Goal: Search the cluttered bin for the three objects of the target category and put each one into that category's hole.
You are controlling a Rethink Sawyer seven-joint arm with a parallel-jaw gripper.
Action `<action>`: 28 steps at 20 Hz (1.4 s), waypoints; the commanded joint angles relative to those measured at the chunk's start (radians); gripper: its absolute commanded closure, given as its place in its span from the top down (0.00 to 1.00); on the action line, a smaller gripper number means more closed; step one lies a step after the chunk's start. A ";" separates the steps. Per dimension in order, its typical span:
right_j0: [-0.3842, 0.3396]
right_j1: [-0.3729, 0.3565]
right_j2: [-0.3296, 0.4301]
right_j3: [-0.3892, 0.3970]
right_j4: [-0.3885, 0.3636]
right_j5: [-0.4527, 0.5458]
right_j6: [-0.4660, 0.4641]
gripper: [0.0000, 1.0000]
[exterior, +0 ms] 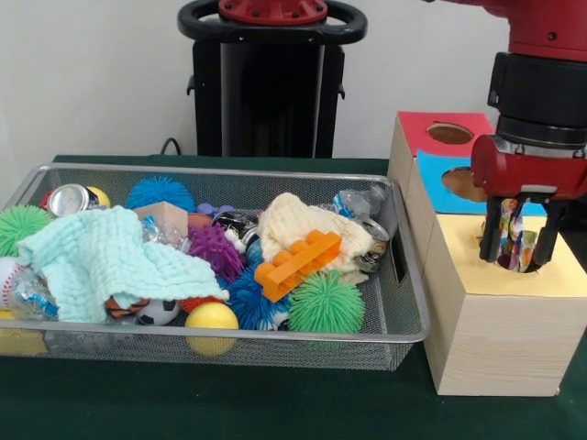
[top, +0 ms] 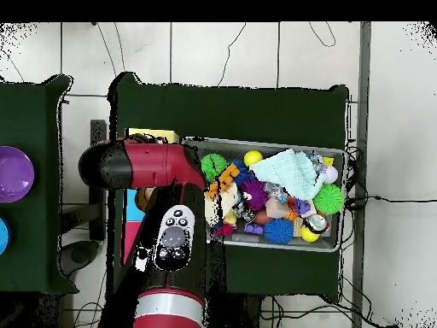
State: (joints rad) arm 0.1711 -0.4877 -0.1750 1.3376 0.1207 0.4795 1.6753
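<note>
— Where's the gripper (exterior: 521,246)?

— I see it over the yellow-topped box (exterior: 495,316), clenched on a crinkly multicoloured wrapper (exterior: 515,240) right at that box's hole (the overhead view hides it under the arm).

— And the bin?

— The wire bin (exterior: 408,321) sits beside the boxes, with a mint cloth (exterior: 115,261), an orange block (exterior: 298,263) and spiky balls (exterior: 326,302).
</note>
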 commanded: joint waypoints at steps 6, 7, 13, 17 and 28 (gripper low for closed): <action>0.029 0.103 -0.021 -0.044 0.013 0.320 0.225 1.00; 0.030 0.102 -0.026 -0.052 0.012 0.339 0.226 1.00; 0.059 0.161 -0.096 -0.151 -0.022 0.440 0.249 1.00; 0.075 0.197 -0.135 -0.198 -0.031 0.469 0.263 1.00; 0.009 0.230 -0.003 -0.148 0.072 0.390 0.237 1.00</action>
State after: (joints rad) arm 0.2406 -0.3576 -0.2947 1.1389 0.1402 0.8462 1.6989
